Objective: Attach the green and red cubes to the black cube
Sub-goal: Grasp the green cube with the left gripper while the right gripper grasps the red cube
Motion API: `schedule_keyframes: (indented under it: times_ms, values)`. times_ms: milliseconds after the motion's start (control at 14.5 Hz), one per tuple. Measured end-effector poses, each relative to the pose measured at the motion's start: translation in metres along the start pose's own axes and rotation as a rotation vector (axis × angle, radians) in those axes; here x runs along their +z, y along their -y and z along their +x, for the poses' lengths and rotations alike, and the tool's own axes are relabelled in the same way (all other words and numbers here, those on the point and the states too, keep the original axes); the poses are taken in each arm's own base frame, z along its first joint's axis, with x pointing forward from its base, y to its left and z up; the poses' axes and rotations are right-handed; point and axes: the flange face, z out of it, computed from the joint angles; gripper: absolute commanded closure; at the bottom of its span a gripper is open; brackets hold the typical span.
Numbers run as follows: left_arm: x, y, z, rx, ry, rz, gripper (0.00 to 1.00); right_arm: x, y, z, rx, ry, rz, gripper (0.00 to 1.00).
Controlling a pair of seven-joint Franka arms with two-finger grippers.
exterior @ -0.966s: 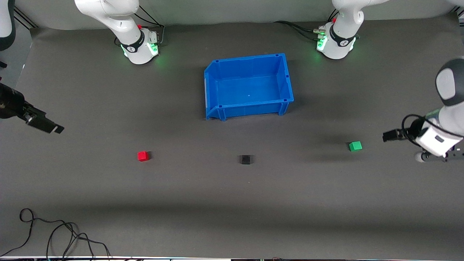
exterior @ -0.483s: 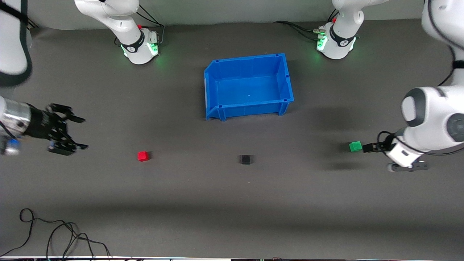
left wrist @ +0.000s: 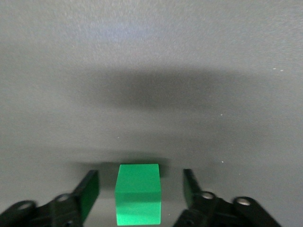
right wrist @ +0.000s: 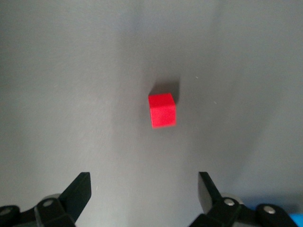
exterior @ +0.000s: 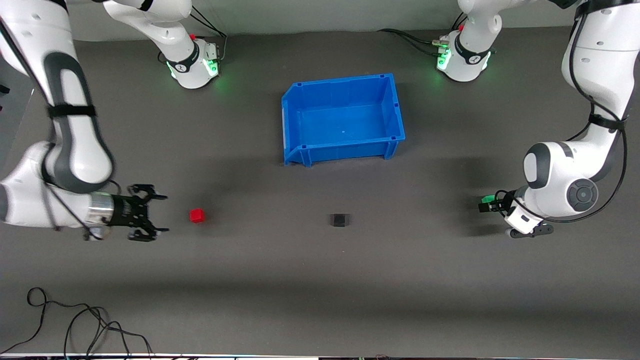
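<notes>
Small matte black cube (exterior: pixel 339 220) sat on the dark grey mat (exterior: pixel 320 280), alone, nearer the front camera than the open blue plastic bin (exterior: pixel 343 119) and roughly midway between the two coloured cubes.

Small red cube (exterior: pixel 197 215) lay on the mat toward the right arm's end of the table, well apart from the black one. Right gripper (exterior: pixel 152 213) was well above the mat near it, fingers spread wide, nothing between them; in the right wrist view the red cube (right wrist: pixel 162 110) lay ahead of the open fingers (right wrist: pixel 78 191), clear of both.

Small green cube (exterior: pixel 486 200) lay toward the left arm's end, mostly hidden in the front view by the left gripper (exterior: pixel 488 205). Left wrist view showed it better: green cube (left wrist: pixel 138 194) sat between the two black fingers (left wrist: pixel 88 193), gaps on either side (no contact visible), jaws open around it.

Loose black cable (exterior: pixel 70 325) lay coiled at the mat's edge nearest the camera.
</notes>
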Motion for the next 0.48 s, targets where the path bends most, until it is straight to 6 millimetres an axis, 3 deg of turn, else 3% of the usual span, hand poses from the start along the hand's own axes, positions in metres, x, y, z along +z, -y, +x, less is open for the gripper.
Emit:
schedule_keyframes:
  times_ms: [207,483]
  values:
    - [0.0,-0.003,0.0,0.025,-0.006,0.045,0.54,0.057,0.006,0.012,0.0,-0.007,-0.012,0.0]
    - [0.001,-0.004,-0.001,0.036,-0.006,0.057,0.7,0.092,0.003,0.032,-0.032,-0.006,-0.019,0.0]
